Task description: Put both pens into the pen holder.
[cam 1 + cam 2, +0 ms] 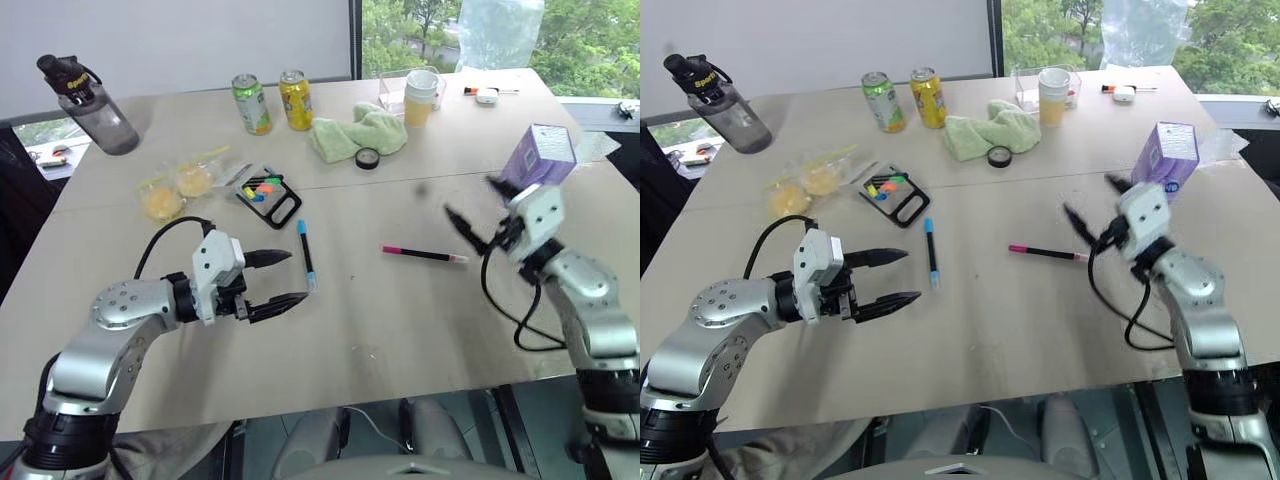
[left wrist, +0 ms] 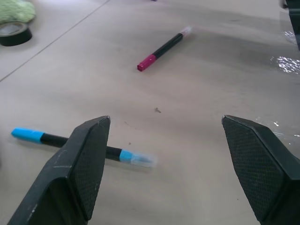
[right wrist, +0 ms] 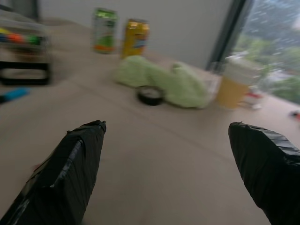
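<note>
1. A pale beige tabletop [image 1: 400, 330] stands before a grey wall and a window with green trees outside; a seam line runs across it.
2. Along the far side sit a dark water bottle [image 1: 85, 100], a green can [image 1: 252, 104], a yellow can [image 1: 295, 99], a crumpled light-green cloth [image 1: 355, 132] and a black tape roll [image 1: 368, 158].
3. The flat black pen holder with coloured markers [image 1: 268, 194] lies left of centre.
4. The black pen with light-blue cap and tip [image 1: 306, 254] lies just below the holder; the black pen with the pink-red end [image 1: 424, 254] lies well apart, toward the right.
5. The left gripper [image 1: 285, 278] is partly open and empty — its fingertips just beside the blue pen, not touching.
6. The right gripper [image 1: 1090, 208] is wide open, holding nothing, near a purple carton [image 1: 540, 156].
</note>
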Robot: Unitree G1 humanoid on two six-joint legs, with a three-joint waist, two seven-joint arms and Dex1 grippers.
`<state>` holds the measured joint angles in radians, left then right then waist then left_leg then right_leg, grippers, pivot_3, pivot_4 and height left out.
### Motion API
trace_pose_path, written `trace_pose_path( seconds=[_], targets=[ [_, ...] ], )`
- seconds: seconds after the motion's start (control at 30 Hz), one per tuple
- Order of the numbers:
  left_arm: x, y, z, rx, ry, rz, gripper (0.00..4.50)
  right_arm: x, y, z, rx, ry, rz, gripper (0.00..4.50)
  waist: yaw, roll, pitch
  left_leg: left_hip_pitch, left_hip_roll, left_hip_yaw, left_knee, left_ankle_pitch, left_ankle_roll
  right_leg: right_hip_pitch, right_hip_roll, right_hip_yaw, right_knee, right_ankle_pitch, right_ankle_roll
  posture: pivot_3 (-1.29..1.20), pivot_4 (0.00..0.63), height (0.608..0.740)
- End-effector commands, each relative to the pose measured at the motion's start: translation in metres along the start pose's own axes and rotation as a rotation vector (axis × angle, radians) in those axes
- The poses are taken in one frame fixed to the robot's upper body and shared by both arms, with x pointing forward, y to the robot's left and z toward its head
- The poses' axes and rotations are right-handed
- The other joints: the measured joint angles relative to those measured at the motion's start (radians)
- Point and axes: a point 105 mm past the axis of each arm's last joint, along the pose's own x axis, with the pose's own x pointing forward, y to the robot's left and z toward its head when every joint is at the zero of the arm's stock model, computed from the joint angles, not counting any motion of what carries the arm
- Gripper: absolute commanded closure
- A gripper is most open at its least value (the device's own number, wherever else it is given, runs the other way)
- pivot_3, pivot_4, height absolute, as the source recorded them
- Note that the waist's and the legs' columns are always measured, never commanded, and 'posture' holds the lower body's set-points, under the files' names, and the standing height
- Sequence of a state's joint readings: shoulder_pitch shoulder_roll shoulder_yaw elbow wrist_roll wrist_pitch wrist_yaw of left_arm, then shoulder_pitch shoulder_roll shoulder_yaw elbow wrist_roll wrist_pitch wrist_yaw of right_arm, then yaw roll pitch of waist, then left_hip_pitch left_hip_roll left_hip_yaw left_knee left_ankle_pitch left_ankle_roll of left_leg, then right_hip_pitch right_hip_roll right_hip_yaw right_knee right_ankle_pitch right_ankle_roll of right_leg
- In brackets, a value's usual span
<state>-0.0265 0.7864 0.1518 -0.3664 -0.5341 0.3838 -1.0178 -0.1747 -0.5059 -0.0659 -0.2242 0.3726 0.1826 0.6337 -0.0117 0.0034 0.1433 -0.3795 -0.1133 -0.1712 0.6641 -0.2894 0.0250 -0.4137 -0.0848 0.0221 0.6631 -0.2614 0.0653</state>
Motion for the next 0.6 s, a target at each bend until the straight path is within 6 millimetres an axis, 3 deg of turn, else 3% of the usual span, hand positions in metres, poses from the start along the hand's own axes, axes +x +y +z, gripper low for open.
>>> trace_pose_path(
  seconds=[0.03,0.2,0.4,0.6],
  targets=[
    [-0.002,0.009,0.001,-0.006,-0.010,0.112,0.58,-0.018,0.025,0.006,0.108,0.004,0.182,0.03,0.002,0.000,0.000,0.000,0.000,0.000,0.000,0.000,0.000,0.000,0.000,0.000,0.000,0.000,0.000,0.00,0.150,0.740],
    [0.013,0.007,-0.009,-0.113,-0.040,0.265,0.58,-0.039,0.040,0.000,0.204,0.050,0.298,0.03,0.000,0.000,0.000,0.000,0.000,0.000,0.001,0.000,0.000,0.001,0.000,0.000,0.000,0.000,0.000,0.00,0.150,0.740],
    [0.029,0.022,-0.025,-0.155,0.015,0.506,0.58,-0.043,0.040,0.002,0.230,0.037,0.297,0.03,0.007,-0.001,0.000,0.001,0.000,0.000,0.002,0.000,0.000,0.001,0.000,0.000,0.002,0.000,0.000,0.00,0.150,0.740],
    [0.047,0.007,-0.018,-0.180,-0.012,0.425,0.58,-0.046,0.041,-0.003,0.189,0.052,0.290,0.03,0.016,-0.001,0.000,0.001,0.000,0.000,0.003,0.000,0.000,0.002,0.000,-0.001,0.002,0.000,0.001,0.00,0.150,0.740]
  ],
)
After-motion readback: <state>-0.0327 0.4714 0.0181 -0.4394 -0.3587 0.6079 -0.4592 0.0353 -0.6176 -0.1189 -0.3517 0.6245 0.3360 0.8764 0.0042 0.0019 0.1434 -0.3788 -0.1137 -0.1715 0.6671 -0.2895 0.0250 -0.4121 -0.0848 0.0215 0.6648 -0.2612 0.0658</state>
